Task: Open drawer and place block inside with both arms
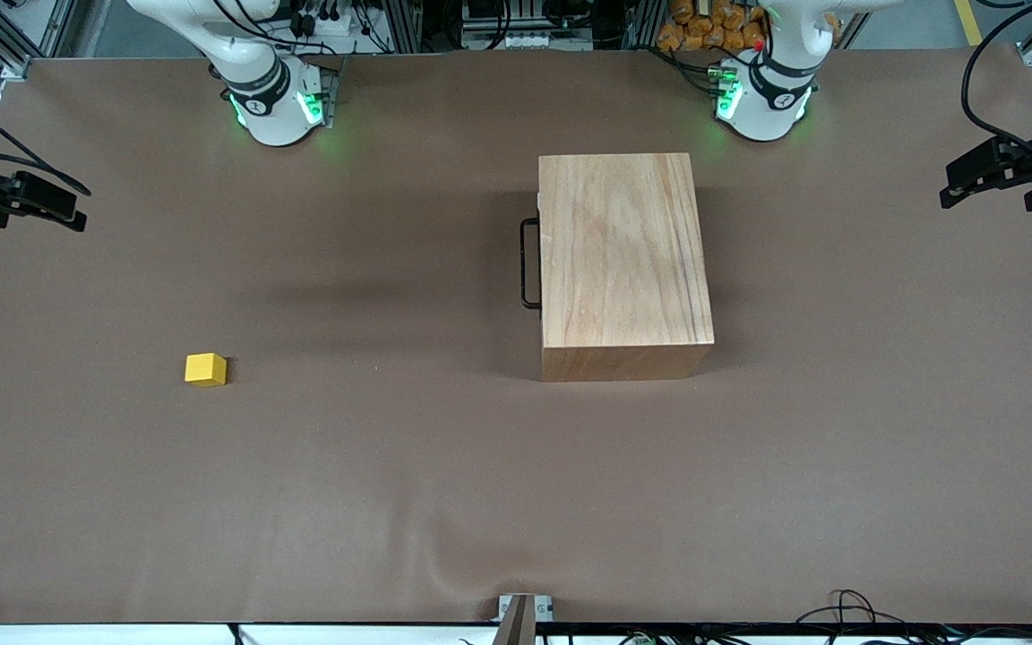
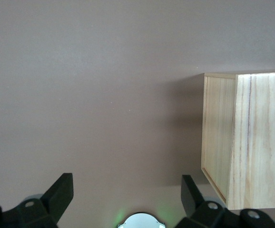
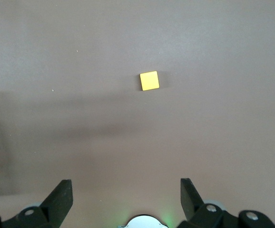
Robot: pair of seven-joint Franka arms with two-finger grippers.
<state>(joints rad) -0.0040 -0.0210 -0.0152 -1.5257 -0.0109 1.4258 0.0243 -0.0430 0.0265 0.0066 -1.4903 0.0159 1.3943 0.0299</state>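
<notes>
The large light-wood box (image 1: 625, 260) stands on the table in front of the left arm's base. Its drawer is shut; only the black bar handle (image 1: 529, 264) shows, on the side facing the right arm's end. The yellow block (image 1: 205, 369) lies on the table toward the right arm's end, nearer the front camera than the box. My left gripper (image 1: 955, 184) hangs open and empty over the left arm's end of the table. Its wrist view shows the open gripper (image 2: 127, 190) and the box (image 2: 251, 142). My right gripper (image 1: 77, 208) is open over the right arm's end, above the block (image 3: 149, 80).
A brown cover (image 1: 391, 484) spreads over the whole table. A small metal clamp (image 1: 520, 614) sits at the front edge, with loose cables (image 1: 847, 609) beside it. Both green-lit arm bases (image 1: 279, 107) stand along the edge farthest from the front camera.
</notes>
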